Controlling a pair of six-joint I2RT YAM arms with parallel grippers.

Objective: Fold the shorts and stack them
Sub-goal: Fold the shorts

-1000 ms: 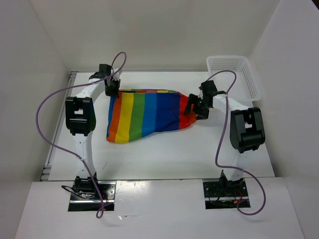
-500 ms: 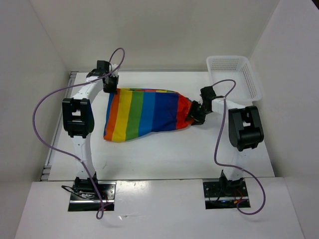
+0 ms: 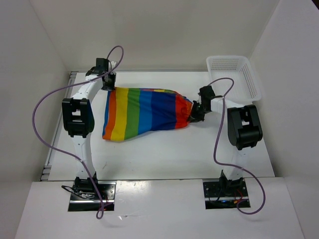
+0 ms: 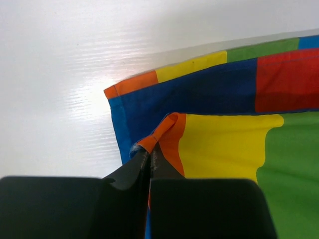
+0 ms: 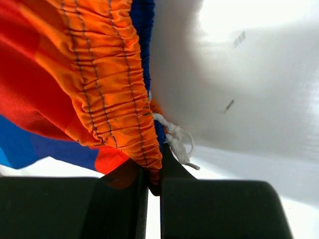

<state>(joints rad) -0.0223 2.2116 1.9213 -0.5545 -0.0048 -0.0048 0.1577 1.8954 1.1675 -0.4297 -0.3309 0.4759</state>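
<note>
The rainbow-striped shorts (image 3: 144, 112) lie spread across the middle of the table, stretched between both arms. My left gripper (image 3: 107, 85) is shut on an orange hem corner (image 4: 162, 132) at the shorts' far left end. At the right end, my right gripper (image 3: 193, 116) is shut on the gathered orange waistband (image 5: 112, 89). The white drawstring (image 5: 175, 139) dangles beside its fingertips (image 5: 172, 164). The blue, red, yellow and green stripes (image 4: 239, 134) fill the left wrist view.
A white mesh basket (image 3: 234, 74) stands at the table's back right corner. White walls close in the table (image 3: 164, 152) on the left, back and right. Purple cables loop above both arms.
My right gripper has closed on the waistband. My left gripper has drawn its corner a little toward the back left, lifting it and shifting the shorts slightly left.
</note>
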